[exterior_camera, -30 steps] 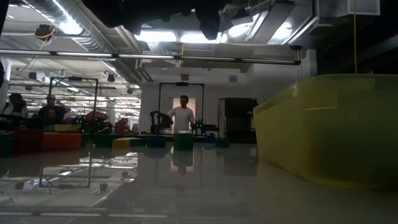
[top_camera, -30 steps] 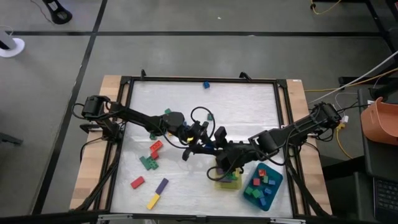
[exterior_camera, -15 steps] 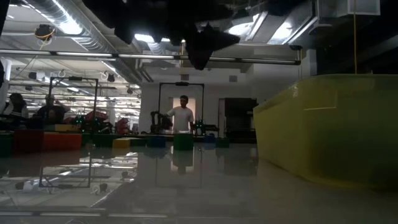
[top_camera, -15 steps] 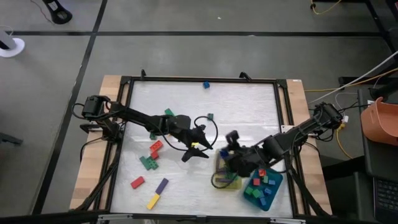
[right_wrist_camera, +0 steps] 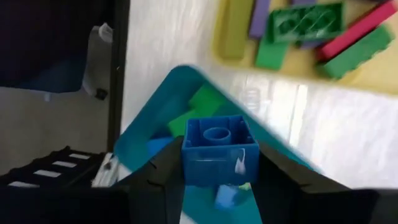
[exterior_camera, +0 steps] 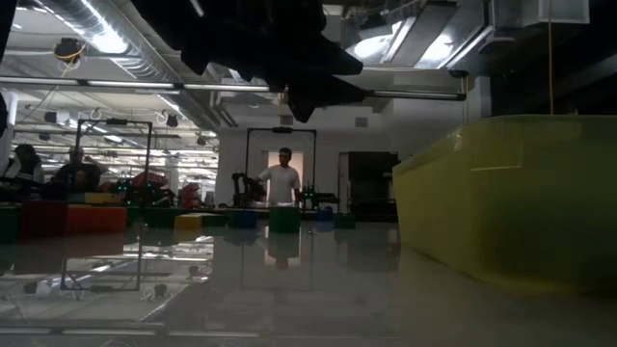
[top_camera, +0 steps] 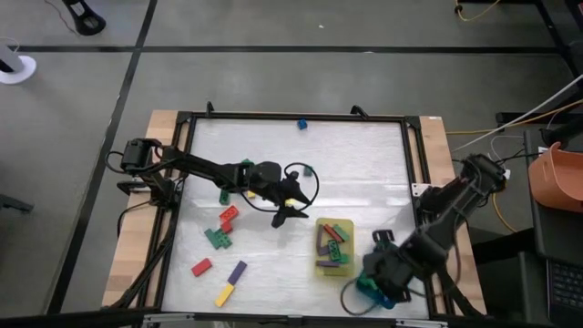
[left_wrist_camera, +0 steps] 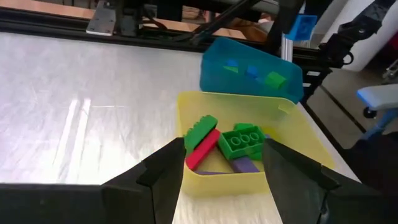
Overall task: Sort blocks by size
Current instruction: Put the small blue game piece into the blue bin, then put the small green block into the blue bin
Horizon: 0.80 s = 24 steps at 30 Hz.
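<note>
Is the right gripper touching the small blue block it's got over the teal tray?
Touching: the right wrist view shows the blue block pinched between the right gripper fingers, above the teal tray.

Left end effector (top_camera: 290,217) hovers mid-table, fingers spread; right end effector (top_camera: 378,278) (near edge) — clamped shut.

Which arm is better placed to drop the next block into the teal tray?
The right. Its gripper holds a small blue cube directly above the teal tray. The left gripper is open and empty, near the yellow tray.
</note>
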### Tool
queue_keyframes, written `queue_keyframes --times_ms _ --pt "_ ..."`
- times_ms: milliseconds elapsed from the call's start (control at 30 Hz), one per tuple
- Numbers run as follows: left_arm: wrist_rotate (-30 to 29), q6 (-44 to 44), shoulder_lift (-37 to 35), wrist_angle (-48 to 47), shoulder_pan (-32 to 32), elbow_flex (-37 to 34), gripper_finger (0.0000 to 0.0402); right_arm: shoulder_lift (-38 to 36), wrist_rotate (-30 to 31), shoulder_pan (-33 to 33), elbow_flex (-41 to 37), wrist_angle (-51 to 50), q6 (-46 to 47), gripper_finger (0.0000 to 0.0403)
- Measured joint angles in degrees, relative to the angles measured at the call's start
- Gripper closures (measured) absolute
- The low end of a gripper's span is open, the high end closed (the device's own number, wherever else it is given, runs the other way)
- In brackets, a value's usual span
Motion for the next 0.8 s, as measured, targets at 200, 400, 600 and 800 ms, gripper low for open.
queue_keyframes --times_ms 200,400,600,800 --pt "-0.02 -0.18 0.0 -0.5 0.23 0.0 0.0201 1.66 0.07 4.98 0.0 0.04 7.51 0.0247" --pt "-1.81 -0.18 0.0 -1.83 0.38 0.0 0.0201 4.53 3.66 7.62 0.0 0.02 14.42 0.0215" --pt "-12.66 0.0 0.0 -7.68 0.99 0.0 0.0202 7.71 2.05 7.7 0.0 -0.16 14.9 0.0184" --pt "-22.17 -2.25 0.0 -17.71 1.91 0.0 0.0202 8.74 1.53 7.59 0.0 -0.23 12.49 0.017"
